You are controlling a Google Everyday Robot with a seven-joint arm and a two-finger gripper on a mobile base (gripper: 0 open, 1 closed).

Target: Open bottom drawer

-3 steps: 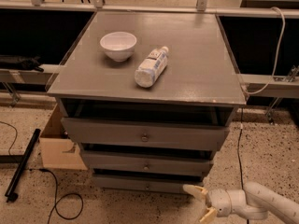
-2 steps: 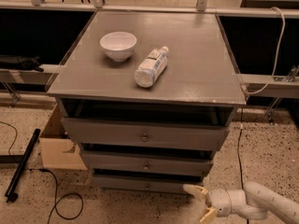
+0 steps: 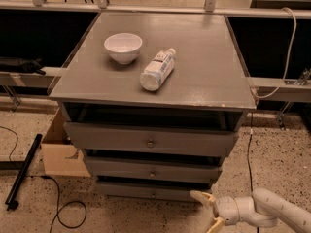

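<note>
Reaching in low from the right near the floor, gripper (image 3: 208, 210) spread wide and empty, fingers aimed left, just beside the right end of the bottom drawer (image 3: 136, 191), not touching.

Only bare floor (image 3: 170, 220) separates the spread-fingered hand (image 3: 204, 211), low at right, from the bottom drawer (image 3: 131, 190).

High front view, angled down; claw (image 3: 206, 211) lower right.
</note>
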